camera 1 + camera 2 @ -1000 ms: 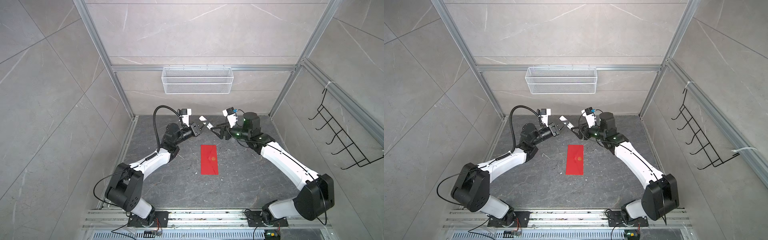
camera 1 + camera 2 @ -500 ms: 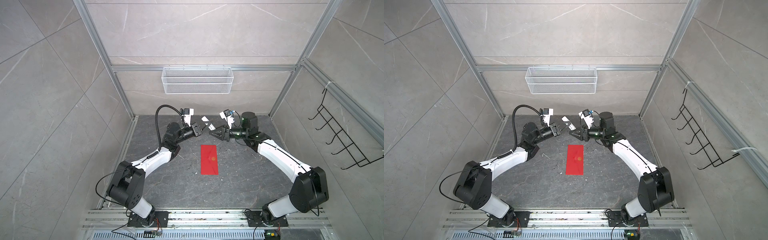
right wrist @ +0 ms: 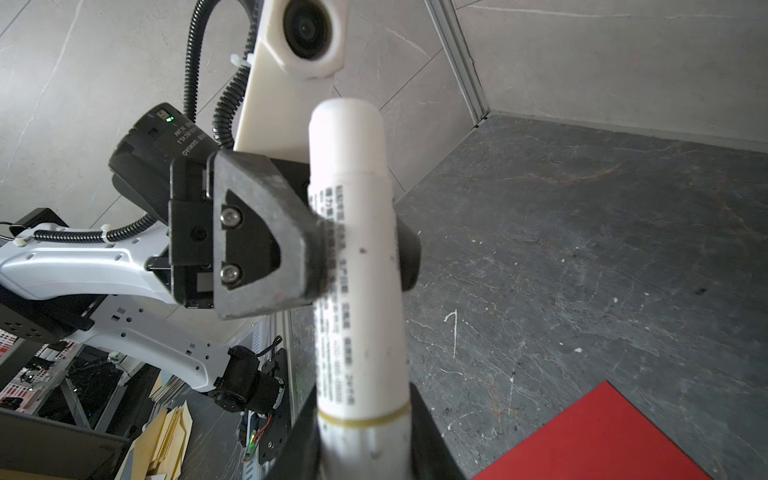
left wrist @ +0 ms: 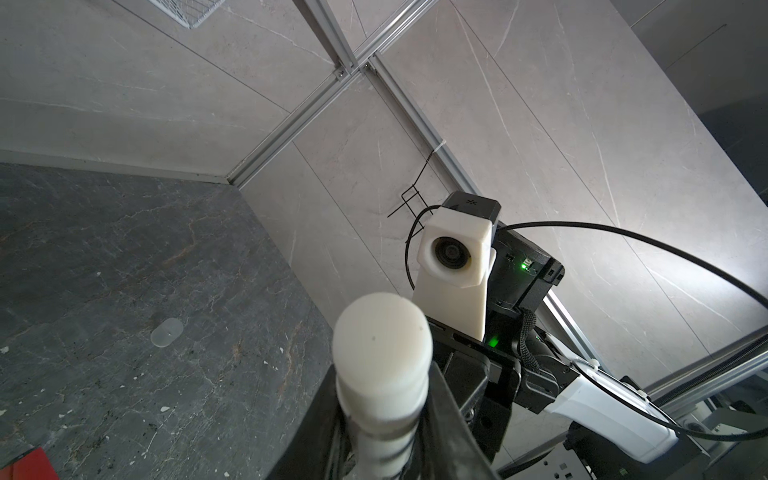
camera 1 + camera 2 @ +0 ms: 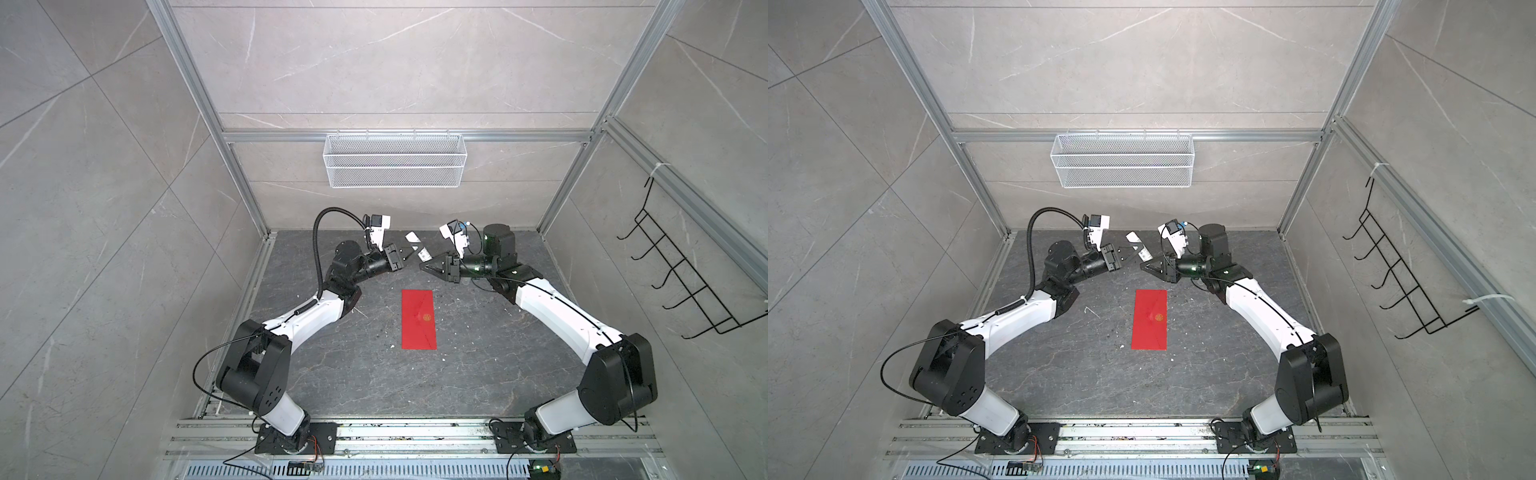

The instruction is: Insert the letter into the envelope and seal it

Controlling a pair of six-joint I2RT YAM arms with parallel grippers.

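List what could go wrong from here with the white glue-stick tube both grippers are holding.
1. The left gripper clamps the white glue-stick tube mid-body and the right gripper its end, in mid-air; an uneven pull or twist may let the tube drop onto the dark stone table.
2. The bright red paper envelope lies loose and flat; rubbing glue on it may push it around.
3. No tan letter sheet is in view; sealing could happen without it inside.

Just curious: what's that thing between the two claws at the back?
A white glue stick, gripped by both the left gripper and the right gripper. The right wrist view shows it best.
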